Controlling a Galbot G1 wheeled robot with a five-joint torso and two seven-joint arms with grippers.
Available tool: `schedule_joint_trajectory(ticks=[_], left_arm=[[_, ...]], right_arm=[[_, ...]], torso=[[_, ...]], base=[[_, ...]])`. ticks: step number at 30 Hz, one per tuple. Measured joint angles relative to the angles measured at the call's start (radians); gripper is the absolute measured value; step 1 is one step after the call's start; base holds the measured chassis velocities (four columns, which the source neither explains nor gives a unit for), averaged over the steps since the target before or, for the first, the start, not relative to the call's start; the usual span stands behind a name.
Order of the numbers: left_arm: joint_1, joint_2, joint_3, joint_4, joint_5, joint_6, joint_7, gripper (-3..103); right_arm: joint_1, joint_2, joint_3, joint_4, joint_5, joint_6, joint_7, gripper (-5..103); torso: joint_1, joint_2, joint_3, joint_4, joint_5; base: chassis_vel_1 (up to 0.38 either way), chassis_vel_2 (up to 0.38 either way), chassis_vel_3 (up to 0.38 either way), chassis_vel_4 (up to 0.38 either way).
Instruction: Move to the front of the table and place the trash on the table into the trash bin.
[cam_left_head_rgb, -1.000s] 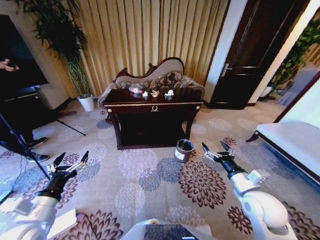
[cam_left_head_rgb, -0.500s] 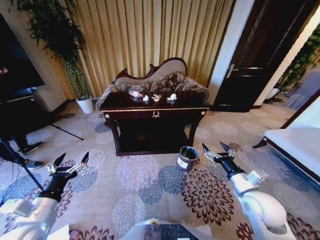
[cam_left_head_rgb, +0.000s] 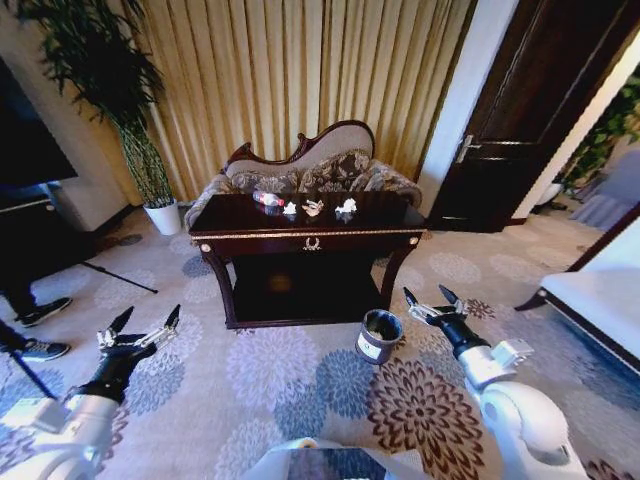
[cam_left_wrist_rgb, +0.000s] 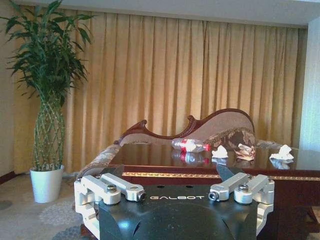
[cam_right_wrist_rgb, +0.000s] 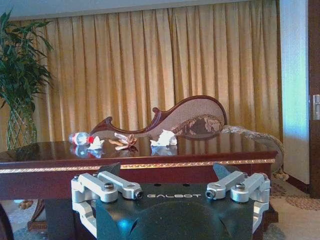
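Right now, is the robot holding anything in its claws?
No. The left gripper and right gripper are both open and empty, held higher than the table top; the bottle lies on the table.

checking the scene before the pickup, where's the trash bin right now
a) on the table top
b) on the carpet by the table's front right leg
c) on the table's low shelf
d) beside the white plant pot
b: the trash bin stands on the patterned carpet just in front of the table, near its front right leg and close to the right gripper.
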Motion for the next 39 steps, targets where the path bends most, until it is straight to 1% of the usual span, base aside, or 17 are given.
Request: schedule_joint_trajectory(ticks=[5,9,13,17,18,22,32,35,37,39], left_arm=[[-0.002,0.0,0.0,0.004,0.0,-0.001,0.004,100],[-0.002,0.0,0.0,0.005,0.0,-0.002,0.009,100],[-0.002,-0.002,0.0,0.006,0.0,-0.004,0.011,100],[0.0,-0.003,0.0,0.006,0.0,-0.005,0.013,100],[0.001,-0.005,0.0,0.006,0.0,-0.007,0.014,100],[0.003,-0.008,-0.001,0.006,0.0,-0.01,0.017,100],[0.009,-0.013,-0.009,0.003,-0.004,-0.021,0.019,100],[0.014,-0.015,-0.014,-0.001,-0.006,-0.024,0.019,100],[0.019,-0.019,-0.02,-0.006,-0.009,-0.026,0.019,100],[0.022,-0.02,-0.022,-0.007,-0.01,-0.027,0.019,100]], right_arm=[[0.001,0.002,-0.003,-0.004,-0.014,0.0,0.0,100],[0.003,0.003,-0.006,-0.005,-0.016,0.0,-0.001,100],[0.004,0.004,-0.007,-0.006,-0.019,0.0,-0.001,100],[0.003,0.004,-0.007,-0.006,-0.019,0.001,-0.001,100],[0.003,0.004,-0.007,-0.007,-0.02,0.001,-0.001,100],[0.002,0.004,-0.007,-0.007,-0.024,0.002,-0.001,100],[0.004,0.005,-0.017,-0.007,-0.026,-0.002,0.001,100],[0.015,0.0,-0.031,-0.014,-0.015,-0.023,0.011,100],[0.035,-0.007,-0.046,-0.02,-0.006,-0.046,0.041,100],[0.044,-0.011,-0.052,-0.023,-0.004,-0.055,0.053,100]], torso=[[0.0,0.0,0.0,-0.0002,0.0],[0.0,0.0,0.0,0.0002,0.0006],[0.0,0.0,0.0,-0.0005,-0.0004],[0.0,0.0,0.0,-0.0002,-0.0002],[0.0,0.0,0.0,0.0002,0.0003],[0.0,0.0,0.0,-0.0002,0.0],[0.0,0.0,0.0,-0.0001,-0.0001],[0.001,-0.001,0.0,0.0,0.0001],[0.001,0.0,0.0,-0.0003,0.0001],[0.0,0.0,0.0,-0.0002,0.0001]], base=[[-0.205,0.186,0.203,-0.193],[-0.227,0.206,0.223,-0.214],[-0.222,0.204,0.208,-0.217],[-0.185,0.268,0.239,-0.269],[-0.234,0.295,0.251,-0.273],[-0.258,0.227,0.245,-0.233],[-0.229,0.203,0.222,-0.226],[-0.088,0.104,0.083,-0.12],[-0.014,0.029,0.03,-0.013],[0.0,0.0,0.0,0.0]])
